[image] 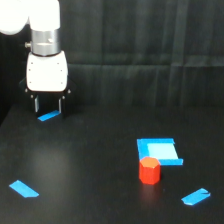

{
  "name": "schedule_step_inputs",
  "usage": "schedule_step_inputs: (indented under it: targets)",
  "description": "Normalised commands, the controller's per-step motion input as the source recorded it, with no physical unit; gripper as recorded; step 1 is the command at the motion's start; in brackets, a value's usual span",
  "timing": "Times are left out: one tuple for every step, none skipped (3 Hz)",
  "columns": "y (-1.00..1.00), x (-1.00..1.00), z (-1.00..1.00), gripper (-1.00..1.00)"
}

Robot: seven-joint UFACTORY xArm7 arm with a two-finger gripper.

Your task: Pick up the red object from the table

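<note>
The red object (149,171) is a small stubby red-orange block standing upright on the black table (90,170), toward the exterior view's right and near the front. It stands just in front of a flat blue square piece (158,151). My gripper (48,106) hangs far off at the upper left of the view, under the white arm, just above the table. Its two dark fingers (36,104) stand apart, open, with nothing between them. A blue tape strip (48,116) lies right below the fingertips.
Another blue tape strip (23,188) lies at the front left of the view, and a third (195,197) at the front right, beside the red block. A dark curtain (150,35) closes the back.
</note>
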Motion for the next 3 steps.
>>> schedule_step_inputs:
  targets:
    - [-0.20, 0.10, -0.15, 0.99]
    - [-0.63, 0.66, -0.55, 0.91]
    - [-0.49, 0.81, -0.32, 0.97]
